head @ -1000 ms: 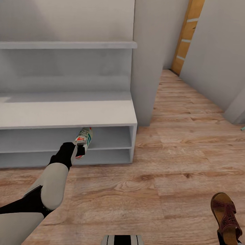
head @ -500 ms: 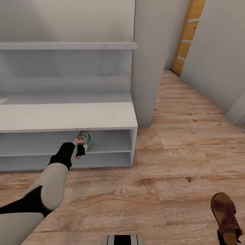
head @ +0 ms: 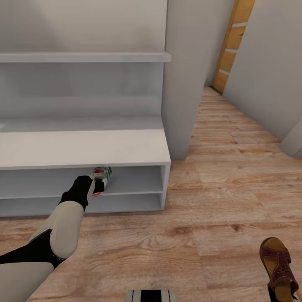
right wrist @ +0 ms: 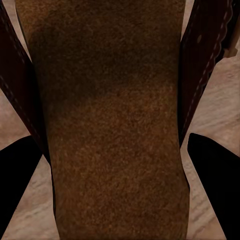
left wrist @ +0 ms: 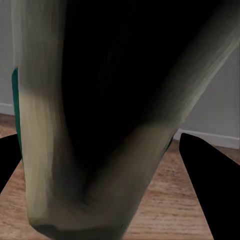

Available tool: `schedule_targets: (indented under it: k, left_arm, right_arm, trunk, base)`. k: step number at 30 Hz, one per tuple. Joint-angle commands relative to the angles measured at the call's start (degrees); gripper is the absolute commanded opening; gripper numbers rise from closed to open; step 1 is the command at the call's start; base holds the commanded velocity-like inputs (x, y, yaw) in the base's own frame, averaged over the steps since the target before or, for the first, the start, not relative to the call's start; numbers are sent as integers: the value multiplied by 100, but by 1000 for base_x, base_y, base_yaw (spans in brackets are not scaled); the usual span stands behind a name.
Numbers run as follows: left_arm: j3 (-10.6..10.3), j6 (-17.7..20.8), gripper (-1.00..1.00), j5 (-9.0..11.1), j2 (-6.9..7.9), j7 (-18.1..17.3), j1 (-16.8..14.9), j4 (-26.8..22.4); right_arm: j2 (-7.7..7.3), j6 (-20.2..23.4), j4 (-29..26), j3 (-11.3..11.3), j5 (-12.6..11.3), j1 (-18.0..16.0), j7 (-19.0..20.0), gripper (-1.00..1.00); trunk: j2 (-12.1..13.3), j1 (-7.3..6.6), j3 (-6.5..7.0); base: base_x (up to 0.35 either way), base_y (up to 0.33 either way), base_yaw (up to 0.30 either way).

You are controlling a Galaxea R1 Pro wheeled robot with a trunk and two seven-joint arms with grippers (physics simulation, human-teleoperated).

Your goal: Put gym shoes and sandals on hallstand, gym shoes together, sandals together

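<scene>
Nearest, well out from the hallstand (head: 126, 147), the right gripper (right wrist: 120, 200) pinches a sandal (head: 279, 268), carried ready for racking. The left gripper (head: 97, 184) clamps a gym shoe (head: 101, 179) at the upper shelf opening. The shoe now sits deeper under the bench than a second ago.

Home corridor: grey hallstand (head: 84, 147), wood-plank floor (head: 218, 201), orange door (head: 230, 46).

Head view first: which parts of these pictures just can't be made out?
- Gym shoe, head view: toe end hidden beneath the hallstand bench top.
- Sandal, head view: lower end cut off by the picture's edge.
- Left wrist view: shoe too close and blurred.
- Right wrist view: the sandal's footbed hides the floor.
</scene>
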Motion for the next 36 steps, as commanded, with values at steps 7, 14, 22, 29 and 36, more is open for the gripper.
schedule_targets:
  k: [7, 14, 22, 29, 36]
  left_arm:
    - [22, 18, -100, 20, -16, -2, 1, -18]
    - [21, 18, -100, 21, -15, -2, 5, -18]
    - [22, 18, -100, 21, -6, 0, 9, -18]
    - [17, 18, -100, 21, -5, 0, 16, -18]
    - [22, 13, -100, 21, 13, 0, 26, -18]
  right_arm:
    - [1, -9, 6, -23, -45, -4, 65, -100]
    - [1, -9, 6, -23, -45, -4, 65, -100]
    - [1, -9, 6, -23, -45, -4, 65, -100]
    - [0, -9, 6, -23, -45, -4, 65, -100]
    - [0, -9, 6, -23, -45, -4, 65, -100]
  trunk:
    - [0, 2, -5]
    - [0, 2, -5]
    - [0, 2, -5]
    - [0, 2, -5]
    - [0, 2, -5]
  base:
    - [76, 0, 0]
    - [147, 0, 0]
    - [20, 0, 0]
    - [91, 0, 0]
    - [57, 0, 0]
